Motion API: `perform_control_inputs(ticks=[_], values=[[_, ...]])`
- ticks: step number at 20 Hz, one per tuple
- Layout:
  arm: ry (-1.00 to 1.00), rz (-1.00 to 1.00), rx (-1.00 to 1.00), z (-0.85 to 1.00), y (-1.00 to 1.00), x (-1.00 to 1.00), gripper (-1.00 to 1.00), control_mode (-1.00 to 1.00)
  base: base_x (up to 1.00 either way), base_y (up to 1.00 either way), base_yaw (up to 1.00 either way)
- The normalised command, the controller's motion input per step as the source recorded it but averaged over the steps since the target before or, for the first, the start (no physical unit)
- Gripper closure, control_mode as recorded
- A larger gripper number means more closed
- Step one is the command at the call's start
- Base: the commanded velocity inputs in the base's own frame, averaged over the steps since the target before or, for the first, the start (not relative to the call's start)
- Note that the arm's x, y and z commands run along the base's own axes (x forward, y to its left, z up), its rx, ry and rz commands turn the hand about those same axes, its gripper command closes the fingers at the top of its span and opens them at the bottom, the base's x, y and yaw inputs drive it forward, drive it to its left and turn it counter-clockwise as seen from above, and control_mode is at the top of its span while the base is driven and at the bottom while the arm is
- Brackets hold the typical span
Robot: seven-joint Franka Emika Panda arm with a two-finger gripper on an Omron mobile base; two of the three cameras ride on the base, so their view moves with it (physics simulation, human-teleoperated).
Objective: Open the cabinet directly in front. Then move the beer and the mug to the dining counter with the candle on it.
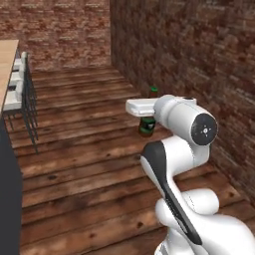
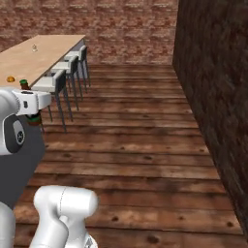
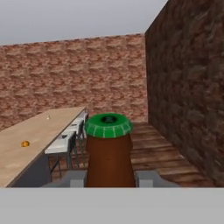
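**Brown bottle gripped and carried beside the brick wall**

Left base view: the glossy white arm with dark joints bends up from the lower right, and its flat white hand reaches left. The beer (image 1: 147,124), a slim dark brown glass bottle with a green-and-black label and a green cap, stands upright in the gripper (image 1: 148,115), clear of the floor; the hand hides its middle. Behind the bottle runs a rough red-brown brick wall (image 1: 199,55), and below it lies a floor (image 1: 79,149) of long, knotted, reddish wood planks. Well to the left of the bottle, at the picture's edge, shows a strip of the dining counter (image 1: 6,64), smooth pale wood, with grey-cushioned stools (image 1: 17,82) on thin dark frames beside it.

Right base view: the bottle shows behind the white hand, only its cap and foot visible. Beyond the bottle the counter stretches away, long and flat, with a blotchy light grain. On it, far behind the bottle, stands the candle (image 2: 34,47), a tiny pale stub. Nearer, close behind the bottle, lies a small round orange thing (image 2: 10,79).

Hand view: the bottle rises between the two grey fingertips (image 3: 73,180), which press its rounded brown glass from both sides. Its crimped green cap has a dark centre. The counter and the stools lie left of the bottle, the brick wall right.
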Motion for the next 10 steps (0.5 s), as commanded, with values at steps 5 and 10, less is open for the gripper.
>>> perform_control_inputs(ticks=[5, 10], values=[[0.00, 0.00, 0.00, 0.00, 0.00, 0.00, 1.00, 1.00, 1.00, -0.33, 0.22], [0.00, 0.00, 0.00, 0.00, 0.00, 0.00, 1.00, 1.00, 1.00, -0.33, 0.20]])
